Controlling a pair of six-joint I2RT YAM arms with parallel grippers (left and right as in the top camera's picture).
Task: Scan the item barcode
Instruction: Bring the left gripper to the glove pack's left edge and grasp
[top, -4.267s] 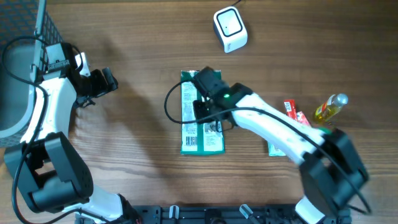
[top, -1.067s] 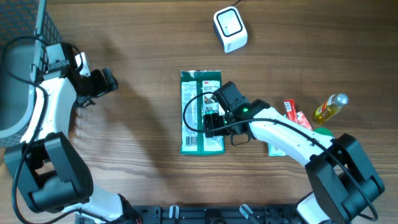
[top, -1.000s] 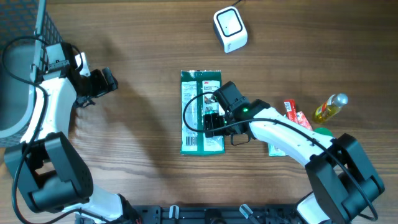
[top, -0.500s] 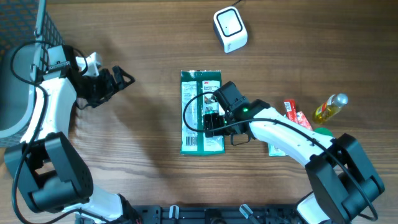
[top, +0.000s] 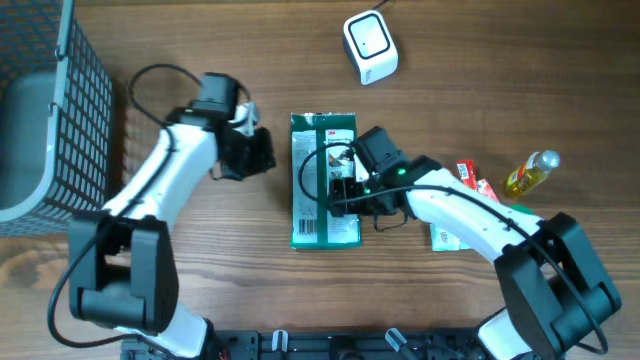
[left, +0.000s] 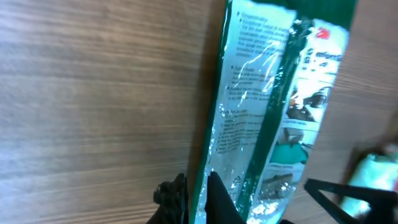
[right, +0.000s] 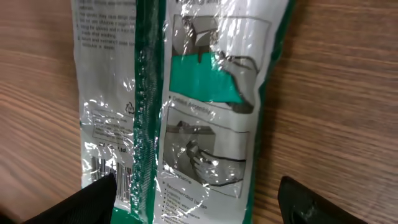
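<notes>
Wooden table (top: 200, 260), mesh basket (top: 60, 110) at 9 o'clock. Green packet (top: 322, 135) lies flat at centre, barcode up. Right gripper (top: 338, 190) hangs over it, fingers spread, likely to straddle it. Left gripper (top: 258, 152) sits at its 9 o'clock edge, clenched, empty. Scanner (top: 370, 47) waits at 12 o'clock.

You are looking at a mock shop checkout set up on a test bench, not at a real store. A white barcode scanner (top: 370, 46) stands at the far edge of a wood-grain table (top: 220, 260), a dark wire basket (top: 95, 120) sits at one side, and packaged goods lie about: a green packet (top: 322, 225), a red packet (top: 472, 178) and a small bottle (top: 531, 172). The left arm (top: 160, 185) and right arm (top: 460, 215), with cables in the open, show you the lab side of it.
</notes>
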